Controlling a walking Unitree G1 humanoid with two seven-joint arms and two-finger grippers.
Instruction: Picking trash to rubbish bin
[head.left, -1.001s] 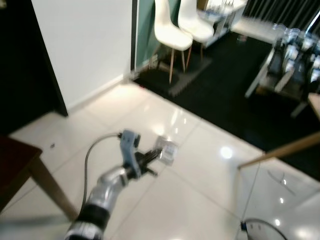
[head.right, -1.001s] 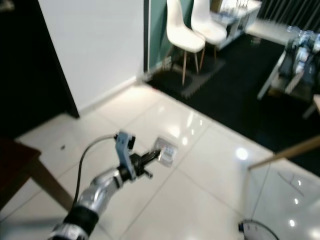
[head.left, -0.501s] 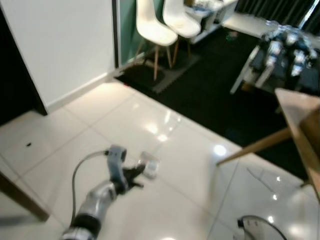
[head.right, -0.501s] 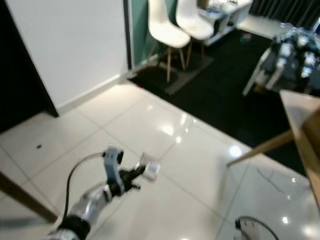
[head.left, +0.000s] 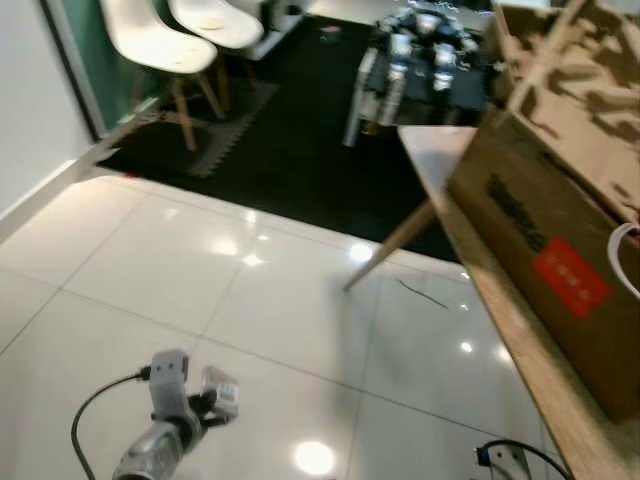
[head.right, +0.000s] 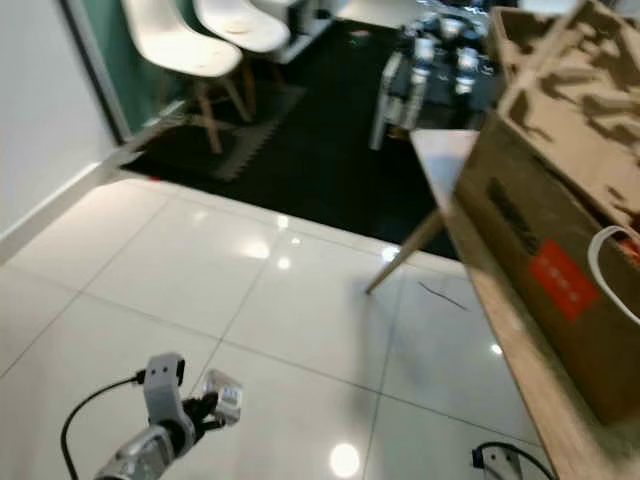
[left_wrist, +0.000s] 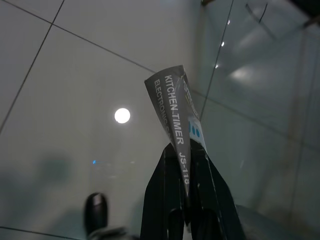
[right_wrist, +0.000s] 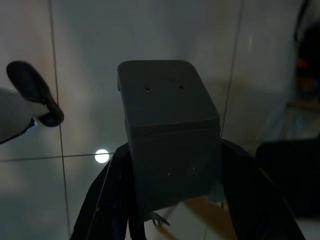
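My left gripper hangs low over the white tiled floor, shut on a crumpled piece of kitchen-timer packaging. In the left wrist view the grey printed packaging sticks up from between the two black fingers, which are pressed together on its lower end. In the right wrist view a dark grey box sits between my right gripper's fingers, which press on its two sides above the floor.
A wooden table with a large cardboard box stands at the right, one slanted leg reaching the floor. White chairs and a dark mat lie ahead. A cable shows at the bottom edge.
The camera has swung right: most of the white wall and the dark doorway have left the picture, and the table with the cardboard box has come in. The left gripper still holds the packaging.
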